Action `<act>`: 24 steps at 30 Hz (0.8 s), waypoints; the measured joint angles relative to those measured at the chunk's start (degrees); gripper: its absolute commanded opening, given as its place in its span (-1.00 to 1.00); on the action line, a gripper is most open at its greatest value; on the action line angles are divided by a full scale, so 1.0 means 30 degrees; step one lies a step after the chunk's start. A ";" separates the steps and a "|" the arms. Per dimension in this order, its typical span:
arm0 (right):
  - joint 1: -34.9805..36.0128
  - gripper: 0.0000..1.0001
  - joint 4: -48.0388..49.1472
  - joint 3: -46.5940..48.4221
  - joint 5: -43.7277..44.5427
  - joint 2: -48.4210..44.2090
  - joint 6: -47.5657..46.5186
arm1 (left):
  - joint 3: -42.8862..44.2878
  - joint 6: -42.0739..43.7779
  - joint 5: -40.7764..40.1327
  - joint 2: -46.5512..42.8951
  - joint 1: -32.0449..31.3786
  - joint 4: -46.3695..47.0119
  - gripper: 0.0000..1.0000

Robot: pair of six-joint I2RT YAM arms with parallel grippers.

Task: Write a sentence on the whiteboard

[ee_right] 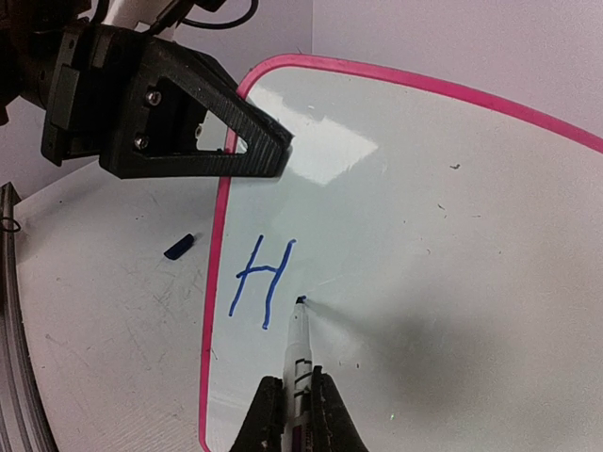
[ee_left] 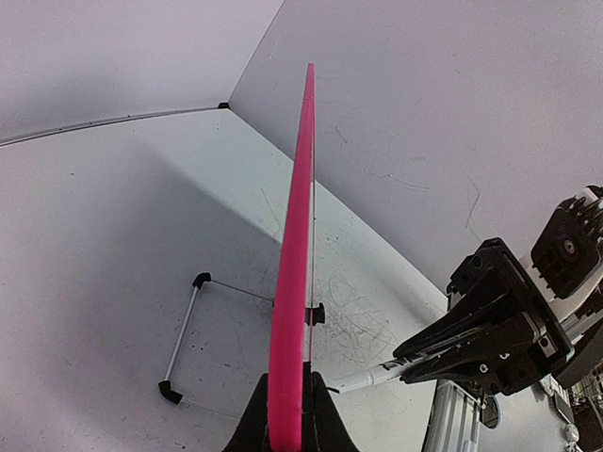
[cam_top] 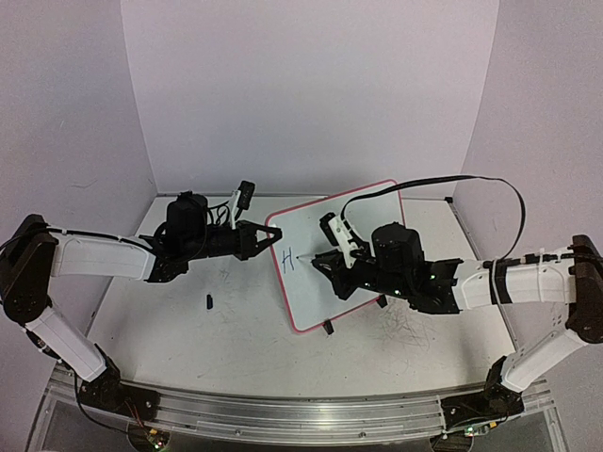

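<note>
The whiteboard (cam_top: 314,299) edge is clamped between the left fingers (ee_left: 247,428). The marker (ee_right: 300,353), tip touching the board beside the "H" (ee_right: 259,282), is gripped by the right fingers (ee_right: 264,416) at lower centre.

The whiteboard (cam_top: 306,301) stands tilted mid-table, the left gripper (cam_top: 271,235) clamped on its edge, the right gripper (cam_top: 325,261) holding a pen (ee_right: 300,339) against its face. The table (cam_top: 188,348) lies open front-left around a small dark cap (cam_top: 208,301).

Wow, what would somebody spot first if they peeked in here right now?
A big blue H stands out on the pink-rimmed whiteboard, near its left edge. The right gripper pinches a marker whose tip touches the board just right of the H. The left gripper clamps the board's edge.
</note>
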 measured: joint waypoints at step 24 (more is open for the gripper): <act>0.0000 -1.00 -0.0028 -0.0274 -0.0179 0.0000 0.0093 | 0.0000 0.0000 -0.0007 0.0000 0.0000 -0.0007 -1.00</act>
